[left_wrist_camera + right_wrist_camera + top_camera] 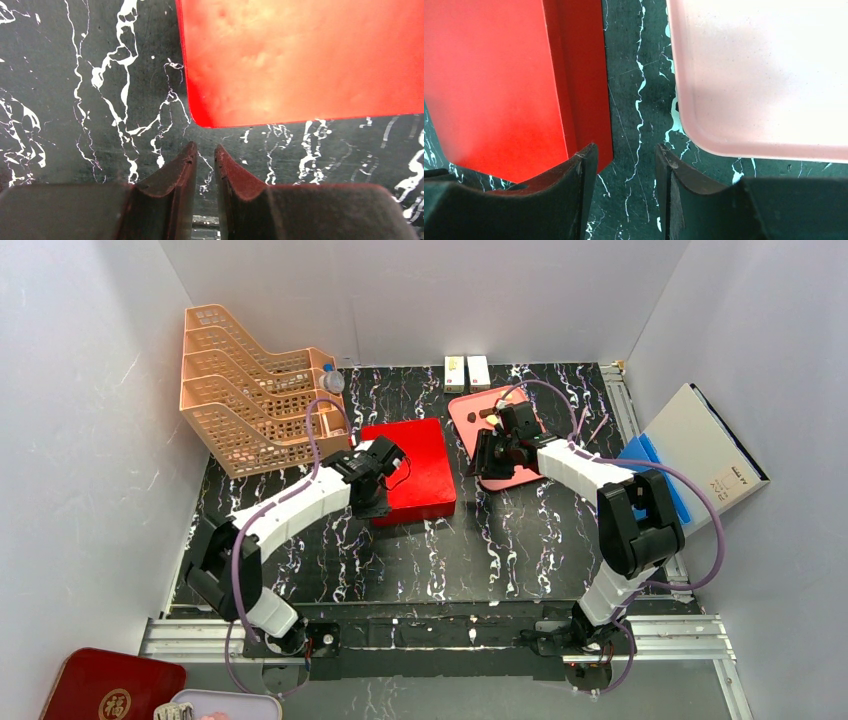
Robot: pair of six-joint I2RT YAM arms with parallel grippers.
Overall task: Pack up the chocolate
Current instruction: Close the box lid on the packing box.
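The left tool point(205, 150), nearly closed and empty, hovers at a corner of the red box point(300, 60); the right tool point(626, 150) stands open between box and pink tray point(764, 75).

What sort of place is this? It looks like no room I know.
Probably a robot test booth in a lab: plain white panel walls box in a black marble-patterned tabletop, and two white robot arms, left and right, are bolted to an aluminium rail at its near edge.

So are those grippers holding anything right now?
No, nothing. The left gripper is nearly closed and empty, the right gripper open; only tabletop shows between each.
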